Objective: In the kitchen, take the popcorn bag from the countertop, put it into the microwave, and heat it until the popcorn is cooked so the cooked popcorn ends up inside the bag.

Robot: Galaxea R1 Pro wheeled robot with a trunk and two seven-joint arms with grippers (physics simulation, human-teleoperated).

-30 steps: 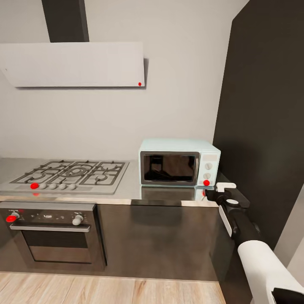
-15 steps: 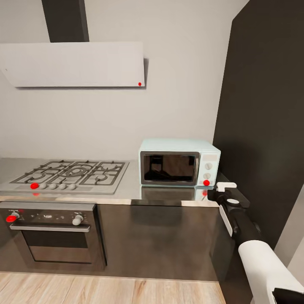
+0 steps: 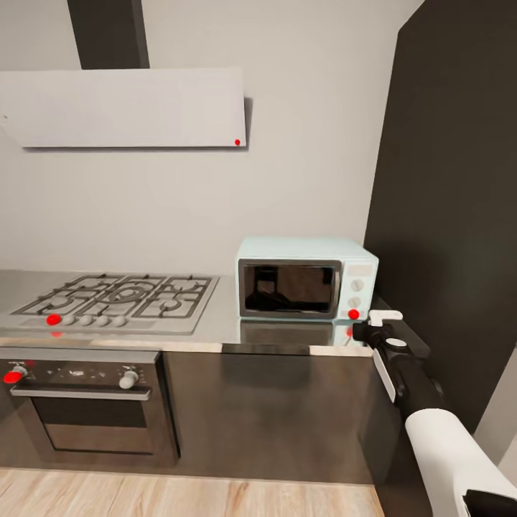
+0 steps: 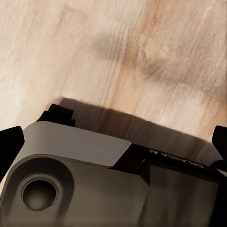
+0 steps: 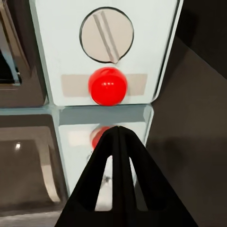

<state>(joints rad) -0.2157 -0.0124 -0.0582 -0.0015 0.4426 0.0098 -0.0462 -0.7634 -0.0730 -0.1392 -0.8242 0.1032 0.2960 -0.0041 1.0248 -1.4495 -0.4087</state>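
A: Where is the microwave (image 3: 307,278) standing?

B: On the countertop (image 3: 230,324), at about 3 o'clock from the gas hob (image 3: 118,298), with its dark door closed. A tall dark cabinet (image 3: 449,208) is just beside it at 3 o'clock.

A: And the right gripper (image 3: 361,332)?

B: It is in front of the microwave's lower right corner, near the red button (image 3: 353,314). In the right wrist view the two fingers (image 5: 120,182) are pressed together into one point, and the red button (image 5: 108,85) is just ahead of it, under a round knob (image 5: 106,35).

A: The left gripper?

B: Its dark fingertips (image 4: 10,142) stand wide apart at the two edges of the left wrist view, over the wood floor (image 4: 118,52).

A: The popcorn bag?

B: I cannot tell where it is.
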